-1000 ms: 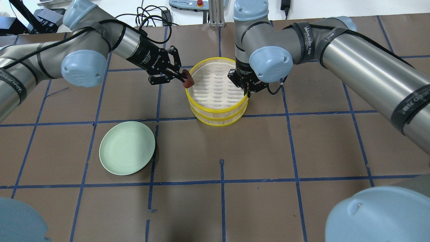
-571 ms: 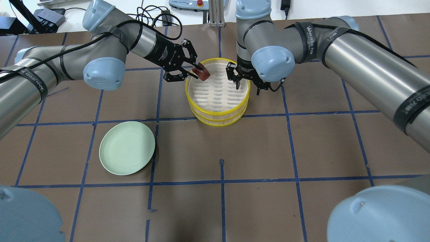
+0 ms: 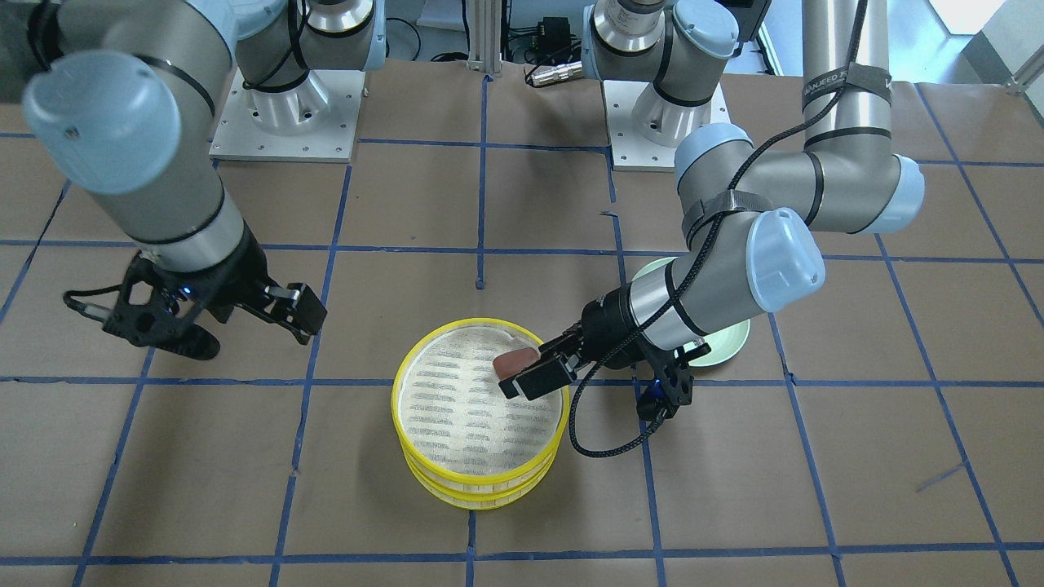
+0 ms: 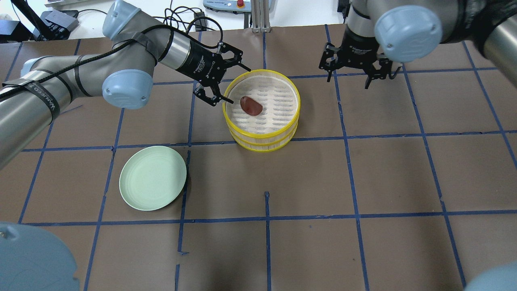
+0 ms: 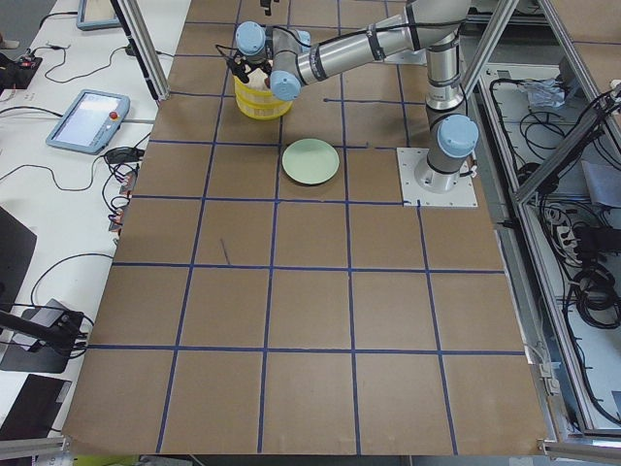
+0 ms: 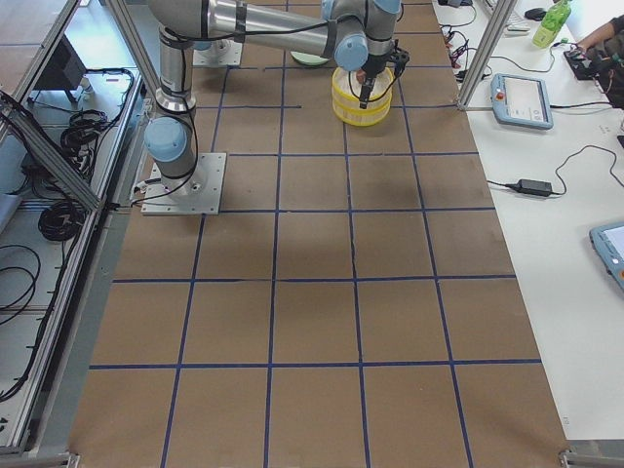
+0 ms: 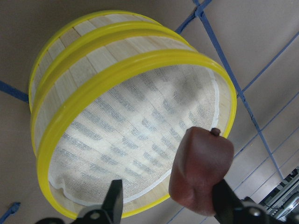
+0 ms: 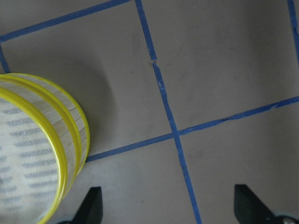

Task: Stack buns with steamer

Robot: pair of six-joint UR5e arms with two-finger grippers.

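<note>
Jaws of the left gripper (image 4: 238,84) stand spread wide at the upper-left rim of the yellow-rimmed bamboo steamer stack (image 4: 262,137), pinching nothing. The dark reddish-brown oval bun (image 4: 251,106) lies inside the top tray, left of its centre. The right gripper (image 4: 349,80), at the upper right of the overhead view, is likewise spread and bare, well apart from the steamer.

I judge the step in hand to be leaving this bun in the top tray. In the left wrist view the bun seems to lean against one finger, though the angle makes that hard to confirm. The retreat should therefore go up and back along the gripper's own line (no sideways sweep), clear of the rim.

The bun looks smooth, matt and rounded, so it is likely to roll if nudged. The white woven cloth liner (image 4: 278,113) under it should give some grip. The steamer has two tiers, with pale slatted walls and glossy yellow hoops. The white bun shows in no view.
</note>
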